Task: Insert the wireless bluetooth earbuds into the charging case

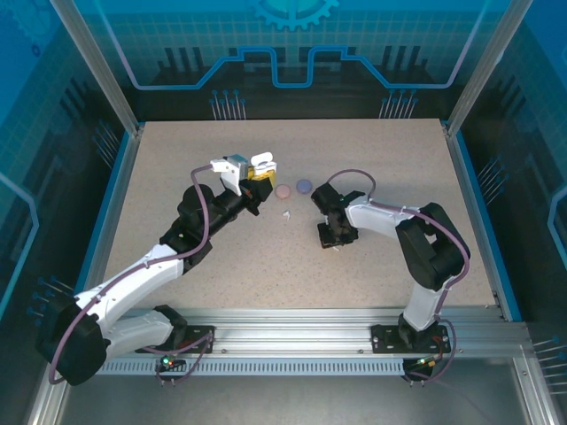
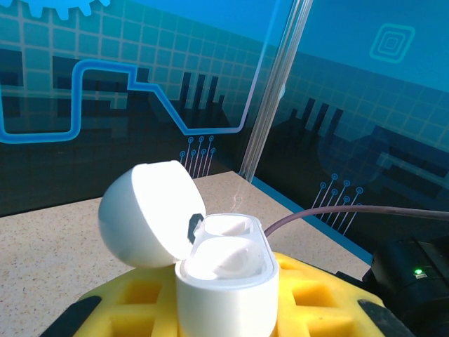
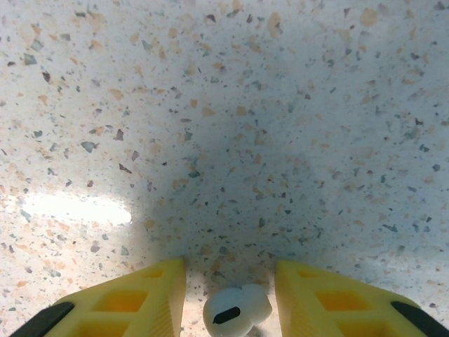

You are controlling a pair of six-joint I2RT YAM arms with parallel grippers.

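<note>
My left gripper (image 1: pixel 260 170) is shut on the white charging case (image 2: pixel 226 281), held upright above the table between the yellow fingers (image 2: pixel 319 298). Its round lid (image 2: pixel 144 214) is swung open to the left. The two wells look white inside, and I cannot tell whether they hold anything. My right gripper (image 1: pixel 335 235) points down at the table, open. One white earbud (image 3: pixel 236 312) lies on the tabletop between its yellow fingers (image 3: pixel 144 302), touching neither. Another small white earbud (image 1: pixel 286 214) lies on the table between the two arms.
A pink round case (image 1: pixel 283 191) and a purple round case (image 1: pixel 304 185) sit side by side on the speckled table (image 1: pixel 177 159), just right of the held case. Blue rails edge the table at left and right.
</note>
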